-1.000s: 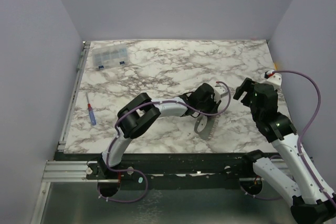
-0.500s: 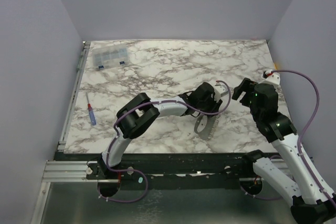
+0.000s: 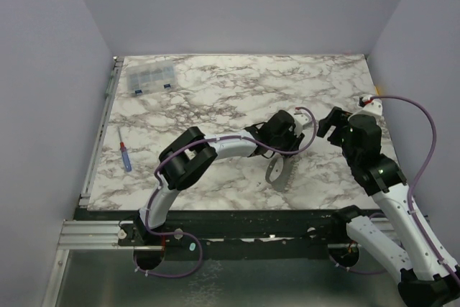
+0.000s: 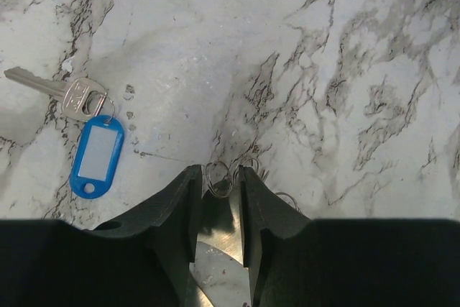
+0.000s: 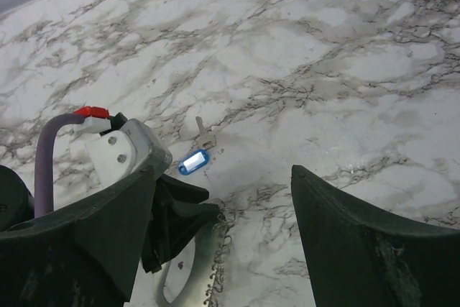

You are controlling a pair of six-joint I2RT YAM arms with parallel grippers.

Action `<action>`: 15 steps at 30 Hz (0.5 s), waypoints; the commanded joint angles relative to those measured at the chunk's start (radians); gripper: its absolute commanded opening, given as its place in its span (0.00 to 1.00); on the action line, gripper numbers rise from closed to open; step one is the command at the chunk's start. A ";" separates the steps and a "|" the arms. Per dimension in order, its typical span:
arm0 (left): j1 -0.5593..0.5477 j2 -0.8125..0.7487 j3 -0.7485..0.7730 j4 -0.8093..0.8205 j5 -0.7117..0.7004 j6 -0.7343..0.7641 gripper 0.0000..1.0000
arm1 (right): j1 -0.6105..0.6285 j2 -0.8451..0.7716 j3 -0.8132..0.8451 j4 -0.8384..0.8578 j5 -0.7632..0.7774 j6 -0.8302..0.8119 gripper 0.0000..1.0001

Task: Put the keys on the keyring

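My left gripper [image 4: 219, 176] hangs low over the marble table [image 4: 323, 48], its jaws a narrow gap apart. A thin wire keyring [image 4: 210, 183] lies between the fingertips, seemingly unpinched, on the edge of a silver metal plate [image 4: 219, 235]. More small rings [image 4: 253, 164] poke out beside the right finger. One silver key [image 4: 65, 91] on a blue tag [image 4: 97, 154] lies to the left; the right wrist view also shows the key [image 5: 203, 131] and the tag [image 5: 192, 162]. My right gripper [image 3: 334, 124] hovers wide open to the right, holding nothing.
The metal plate [image 3: 277, 170] has a row of small rings [image 5: 219, 264] along one edge. A clear compartment box [image 3: 151, 77] sits at the back left. A blue-and-red screwdriver [image 3: 125, 156] lies near the left edge. Purple walls enclose the table.
My left jaws have parted a little around the ring. The right gripper has drifted slightly toward the left arm.
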 commanded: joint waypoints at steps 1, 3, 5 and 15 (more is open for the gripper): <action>0.005 0.000 0.018 -0.036 -0.030 -0.018 0.32 | -0.004 -0.006 -0.009 0.021 -0.028 -0.013 0.80; 0.005 0.011 0.016 -0.037 -0.023 -0.033 0.30 | -0.004 -0.001 -0.009 0.022 -0.032 -0.013 0.79; 0.005 0.019 0.015 -0.038 -0.016 -0.046 0.28 | -0.004 0.000 -0.009 0.022 -0.032 -0.013 0.79; 0.003 0.042 0.017 -0.038 0.023 -0.085 0.13 | -0.004 0.004 -0.015 0.024 -0.033 -0.015 0.79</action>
